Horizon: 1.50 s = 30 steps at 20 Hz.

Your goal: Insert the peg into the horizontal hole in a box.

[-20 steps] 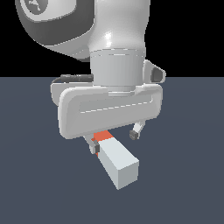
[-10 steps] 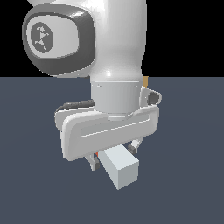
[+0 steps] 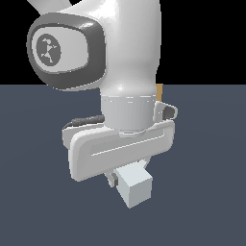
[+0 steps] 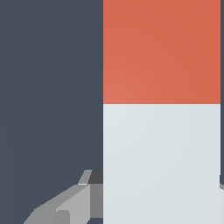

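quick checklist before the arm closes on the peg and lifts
1. End effector low over the peg: ok, the exterior view shows it straddling the bar.
2. Peg centred under the wrist camera: not ok, the bar fills one side of the wrist view.
3. Grasp point: ok, near the red-grey boundary, on the grey part.
4. Fingers closed on the peg: cannot tell, contact is hidden.
5. Box located: not ok, only a tan sliver shows behind the arm.
6. Hole visible: not ok, not in view.
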Motion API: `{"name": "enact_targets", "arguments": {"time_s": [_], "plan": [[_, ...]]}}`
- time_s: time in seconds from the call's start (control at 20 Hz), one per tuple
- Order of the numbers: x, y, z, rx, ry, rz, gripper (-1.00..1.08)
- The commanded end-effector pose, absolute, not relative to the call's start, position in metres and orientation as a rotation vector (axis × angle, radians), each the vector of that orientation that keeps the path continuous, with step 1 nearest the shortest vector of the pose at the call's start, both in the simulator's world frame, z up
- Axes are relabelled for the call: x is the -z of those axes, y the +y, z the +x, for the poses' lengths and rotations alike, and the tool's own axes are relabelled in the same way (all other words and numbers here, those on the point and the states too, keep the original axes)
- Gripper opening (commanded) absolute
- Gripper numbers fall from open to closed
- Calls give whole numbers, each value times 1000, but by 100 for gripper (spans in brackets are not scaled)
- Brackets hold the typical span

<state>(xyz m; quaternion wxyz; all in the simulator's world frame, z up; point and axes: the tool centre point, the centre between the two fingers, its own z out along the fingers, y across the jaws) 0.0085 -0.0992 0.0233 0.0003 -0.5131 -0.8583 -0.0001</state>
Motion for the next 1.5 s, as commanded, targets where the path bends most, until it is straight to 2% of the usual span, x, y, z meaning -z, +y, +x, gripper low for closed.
{"name": "enact_targets", "arguments": {"time_s": [0.0,0.6,1.45], "plan": [[-23,-100,9,0,-2696,-1612,-100],[-36,-81,20,1,-2684,-1631,-100],[-107,15,92,0,-2615,-1741,-100]]}}
